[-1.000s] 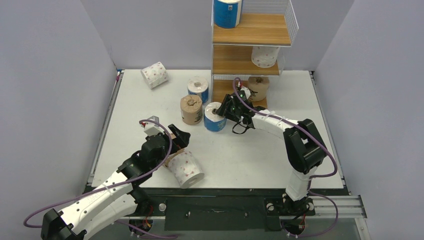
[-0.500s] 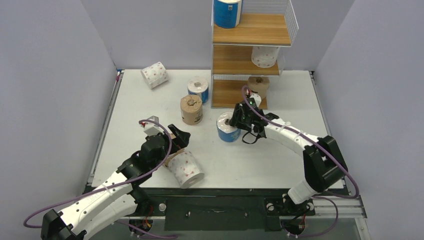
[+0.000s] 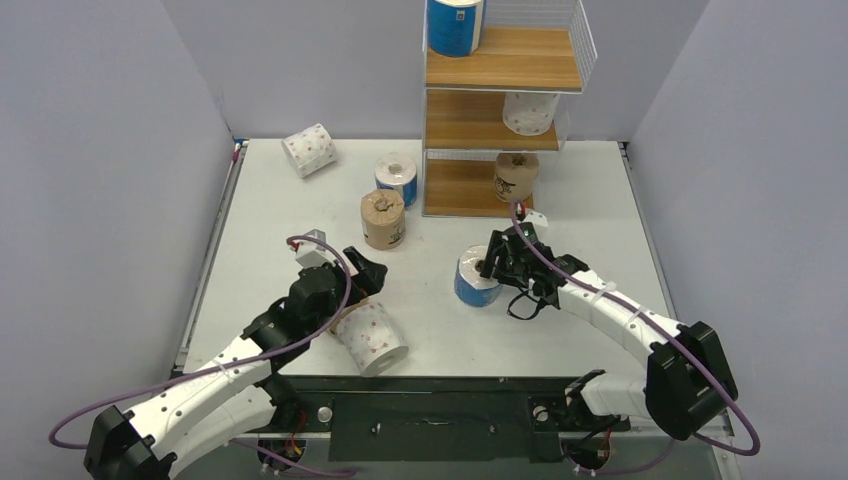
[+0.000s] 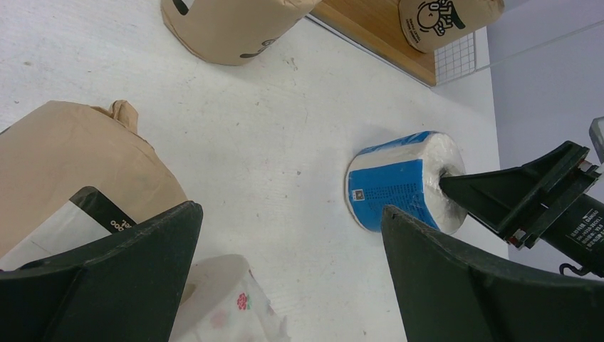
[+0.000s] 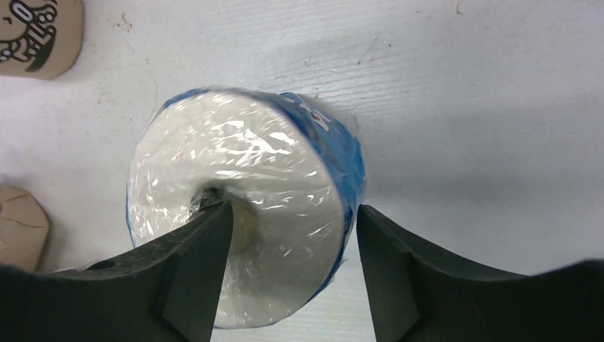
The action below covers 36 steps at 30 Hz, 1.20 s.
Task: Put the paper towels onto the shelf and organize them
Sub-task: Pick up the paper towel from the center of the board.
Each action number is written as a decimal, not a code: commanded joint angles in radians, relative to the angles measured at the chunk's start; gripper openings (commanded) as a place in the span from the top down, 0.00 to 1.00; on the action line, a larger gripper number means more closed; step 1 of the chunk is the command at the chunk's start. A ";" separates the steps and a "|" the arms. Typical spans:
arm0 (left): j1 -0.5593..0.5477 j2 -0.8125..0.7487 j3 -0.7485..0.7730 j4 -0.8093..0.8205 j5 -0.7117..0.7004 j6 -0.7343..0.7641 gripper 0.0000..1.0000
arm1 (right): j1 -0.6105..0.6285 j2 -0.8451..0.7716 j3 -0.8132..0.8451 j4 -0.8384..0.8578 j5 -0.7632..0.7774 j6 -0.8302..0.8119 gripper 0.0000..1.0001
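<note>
A blue paper towel roll [image 3: 475, 283] stands on the table in front of the shelf [image 3: 470, 198]. My right gripper [image 3: 492, 262] is opening around its wall, one finger [image 5: 192, 263] in the core and the other outside. My left gripper [image 3: 362, 272] is open, with a white pink-dotted roll [image 3: 372, 338] and a brown roll [image 4: 71, 171] lying just below it. The shelf holds a blue roll [image 3: 455, 25] on top, a white roll [image 3: 528, 112] in the middle and a brown roll [image 3: 516, 176] at the bottom.
A brown roll [image 3: 383, 219] and a blue roll [image 3: 396, 178] stand left of the shelf. A white dotted roll [image 3: 308, 150] lies at the far left. Grey walls close in the table on three sides.
My right gripper has drawn the blue roll away from the shelf, toward the near right. The left arm has barely shifted.
</note>
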State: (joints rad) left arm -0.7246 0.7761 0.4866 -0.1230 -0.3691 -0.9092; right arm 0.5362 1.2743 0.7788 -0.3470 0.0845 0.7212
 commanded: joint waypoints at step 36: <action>0.006 0.042 0.048 0.096 0.055 0.001 0.04 | -0.048 0.016 -0.027 0.007 -0.034 0.025 0.54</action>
State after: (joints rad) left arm -0.7246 0.8196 0.4870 -0.0875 -0.3271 -0.9092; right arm 0.4961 1.2877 0.7734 -0.3511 0.0513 0.7383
